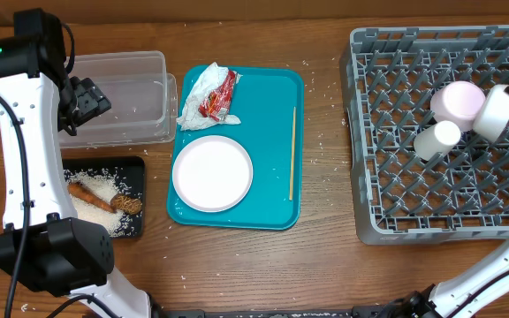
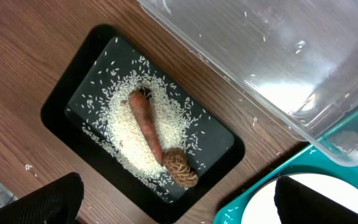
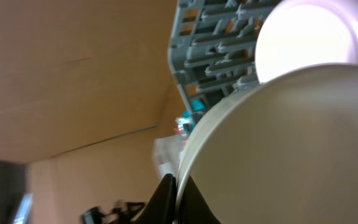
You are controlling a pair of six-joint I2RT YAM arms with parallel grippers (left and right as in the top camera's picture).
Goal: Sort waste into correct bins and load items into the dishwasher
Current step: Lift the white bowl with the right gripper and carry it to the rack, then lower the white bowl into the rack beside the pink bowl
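My left gripper hangs open and empty over the clear tub's left end. In the left wrist view its fingers frame the black tray, which holds loose rice, the orange carrot stick and a brown lump. The teal tray carries the white plate, napkin, red-and-white wrapper and wooden stick. My right gripper is shut on a white bowl's rim above the grey rack. Another bowl and a cup sit in the rack.
Stray rice grains lie on the wooden table around the black tray and near the rack's left side. The clear tub holds only a few grains. Bare table runs along the front edge.
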